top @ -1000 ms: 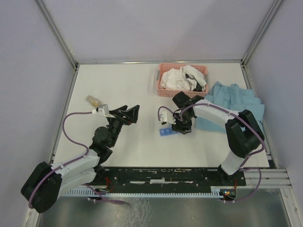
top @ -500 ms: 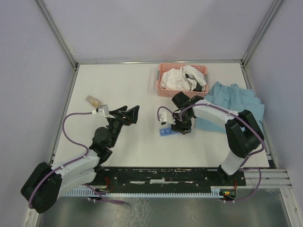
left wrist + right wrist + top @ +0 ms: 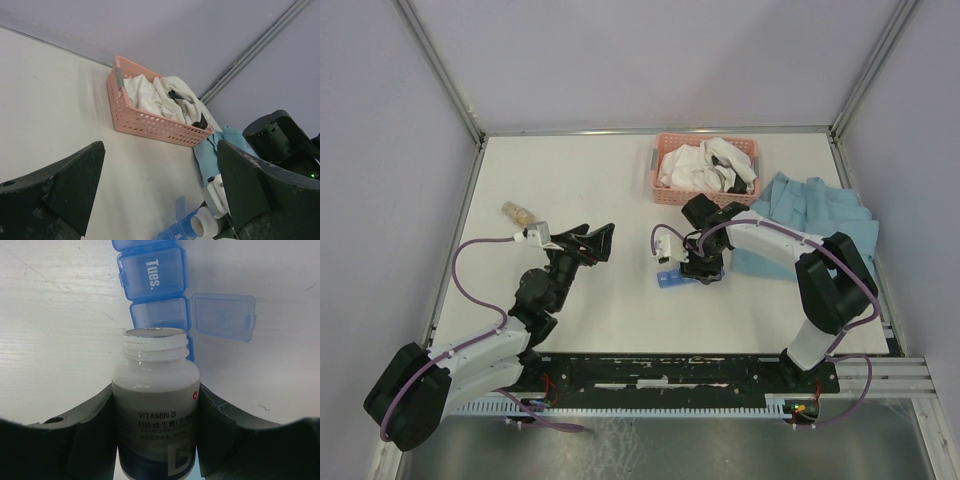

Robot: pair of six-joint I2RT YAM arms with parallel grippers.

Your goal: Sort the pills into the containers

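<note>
The blue pill organiser (image 3: pixel 669 279) lies on the white table in front of my right gripper (image 3: pixel 697 267). In the right wrist view its "Tues." compartment (image 3: pixel 152 274) is closed, and the compartment below it has its lid (image 3: pixel 223 316) flipped open to the right. My right gripper (image 3: pixel 156 392) is shut on an uncapped white Vitamin B bottle (image 3: pixel 156 410), tipped with its mouth just over the open compartment. No loose pills show. My left gripper (image 3: pixel 597 241) is open and empty, left of the organiser. The organiser (image 3: pixel 181 232) and the bottle mouth (image 3: pixel 202 227) also show in the left wrist view.
A pink basket (image 3: pixel 664 183) of white cloth stands at the back. A blue cloth (image 3: pixel 815 215) lies at the right, under the right arm. A small clear bottle (image 3: pixel 517 211) with tan contents lies at the far left. Metal frame posts edge the table.
My right gripper has shifted slightly left with the bottle, over the organiser. The left arm has not moved.
</note>
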